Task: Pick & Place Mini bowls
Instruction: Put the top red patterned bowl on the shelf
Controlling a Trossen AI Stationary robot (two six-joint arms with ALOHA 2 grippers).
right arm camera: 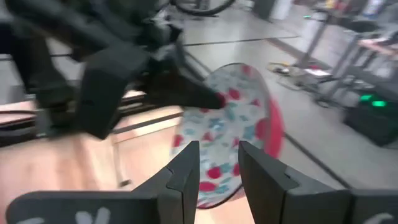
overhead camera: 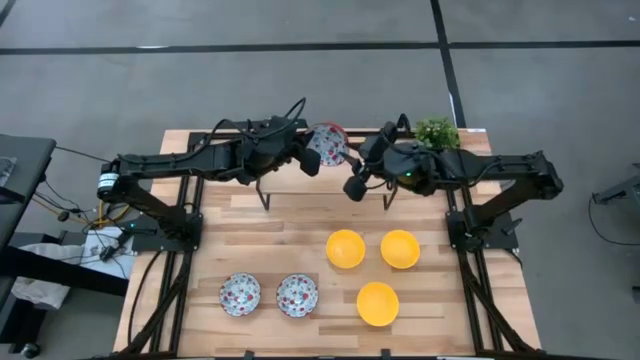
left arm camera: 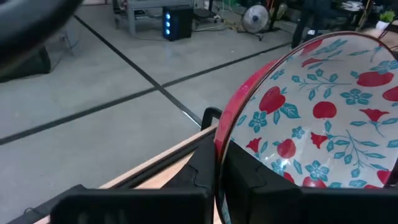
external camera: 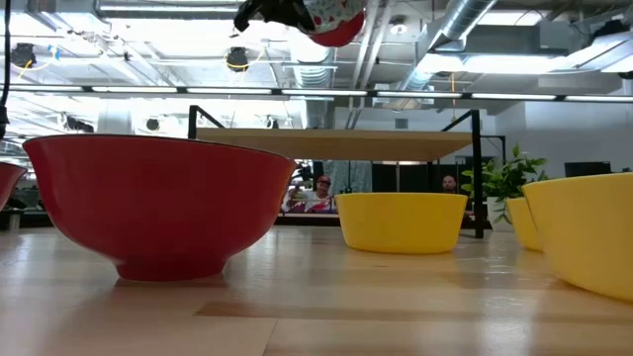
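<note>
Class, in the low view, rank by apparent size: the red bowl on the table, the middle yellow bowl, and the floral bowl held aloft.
1. Red bowl, though it sits nearest the camera.
2. Middle yellow bowl.
3. Held floral bowl, partly cut off at the top, so unsure.

Setting: robotics lab or open industrial workspace, not a home. Bare concrete floor [overhead camera: 300, 70] with dark seam lines runs around a wooden table [overhead camera: 300, 215] on a black metal frame. Cables [overhead camera: 75, 215] trail off the table's left edge. Overhead: exposed silver ducts [external camera: 475, 30], pipes, strip lights [external camera: 297, 94]. Past the table's far edge, 2 people [external camera: 321, 193] sit among desks and monitors. A computer tower with blue lights [left arm camera: 177, 22] and a floor fan [left arm camera: 254, 18] stand on the floor.
</note>
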